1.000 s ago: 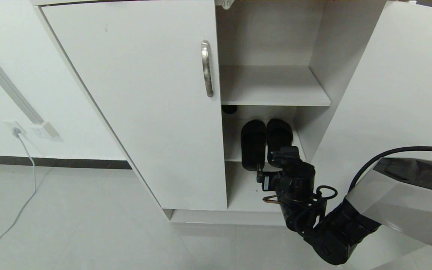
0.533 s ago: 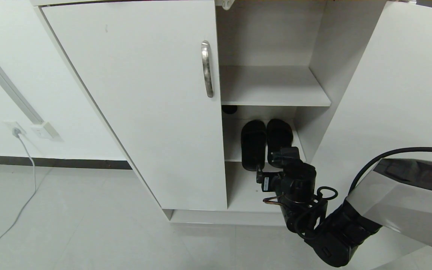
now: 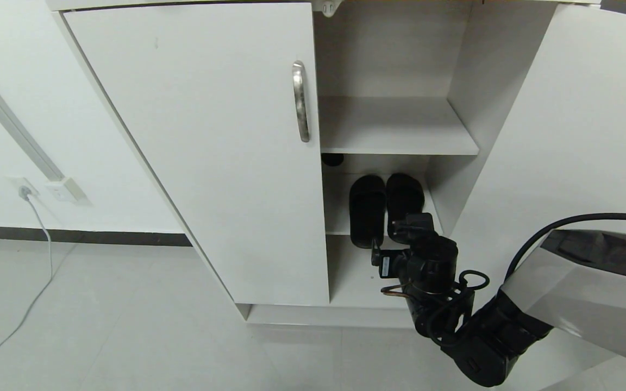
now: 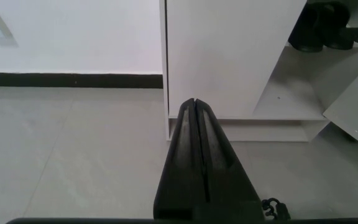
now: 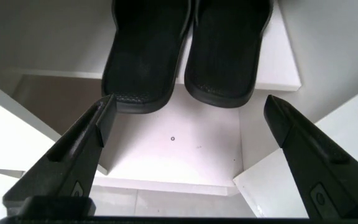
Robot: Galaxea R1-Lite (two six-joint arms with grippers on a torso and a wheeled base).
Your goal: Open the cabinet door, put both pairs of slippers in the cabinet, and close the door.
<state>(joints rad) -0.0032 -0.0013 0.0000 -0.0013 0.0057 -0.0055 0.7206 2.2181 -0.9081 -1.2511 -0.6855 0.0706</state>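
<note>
A pair of black slippers (image 3: 368, 209) (image 5: 146, 56) lies side by side on the cabinet's middle shelf (image 3: 336, 217), heels over the shelf's front edge. My right gripper (image 3: 406, 227) (image 5: 189, 106) stands open just in front of the heels, a little below them, with nothing between its fingers. The cabinet's right door (image 3: 563, 125) is swung open; the left door (image 3: 199, 152) with its metal handle (image 3: 300, 100) is shut. My left gripper (image 4: 194, 103) is shut on nothing, low over the floor and facing the cabinet's base. The slippers (image 4: 319, 28) also show beyond it.
The upper shelf (image 3: 394, 125) and the bottom shelf (image 3: 354, 277) are bare. A small dark hole is in the back panel above the middle shelf. A wall socket with a cable (image 3: 24, 191) is at the left. Light floor tiles (image 3: 128, 347) spread before the cabinet.
</note>
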